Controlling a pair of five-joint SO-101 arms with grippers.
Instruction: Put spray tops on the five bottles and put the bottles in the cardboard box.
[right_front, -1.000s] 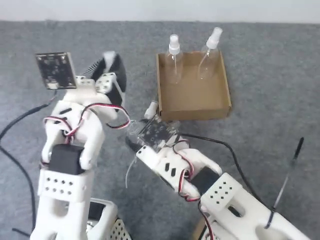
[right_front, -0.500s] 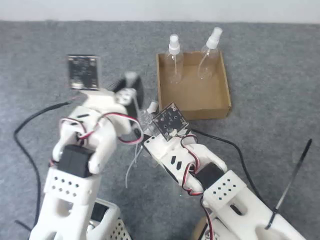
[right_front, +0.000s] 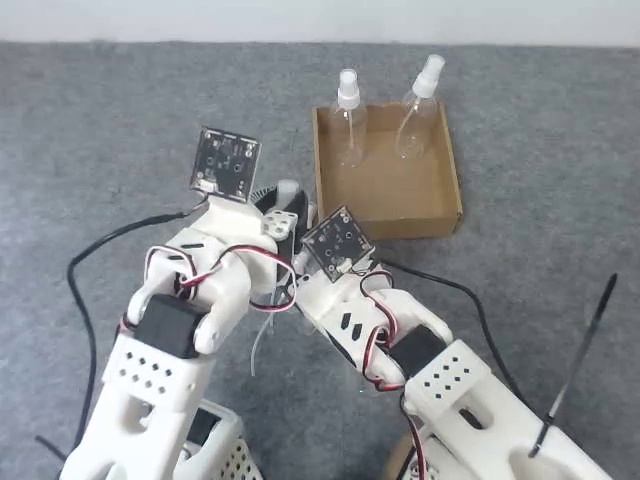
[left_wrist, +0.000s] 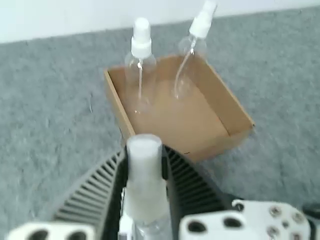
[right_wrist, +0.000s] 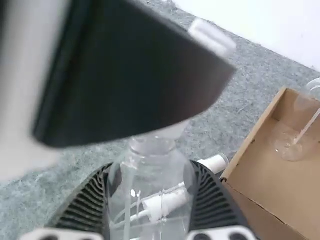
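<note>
So both arms are bunched up together just off the front left corner of the cardboard box (right_front: 390, 226). The left gripper (left_wrist: 144, 157) has its fingers (left_wrist: 176, 186) clamped on either side of a white spray top (left_wrist: 145, 185), which stands upright between them with its cap poking out past the tips. The right gripper (right_wrist: 150, 180) has its fingers (right_wrist: 209, 202) closed around the body of a clear bottle (right_wrist: 149, 205), and that one's upright too, with its open neck facing up. From the right wrist view the dark side of the left arm's finger hangs right over that neck and the white end of the spray top peeks out beyond it. So the top is directly above the bottle, but honestly I can't tell if it's actually seated on the neck or just hovering there. The box sits on the grey bench further back. It has two finished bottles standing against its far wall, one at the left (right_front: 348, 128) and one toward the right (right_front: 416, 112) that leans a bit, both with white spray tops on. There's also a loose spray top (right_wrist: 214, 162) lying on its side on the bench just beside the near corner of the box.
</note>
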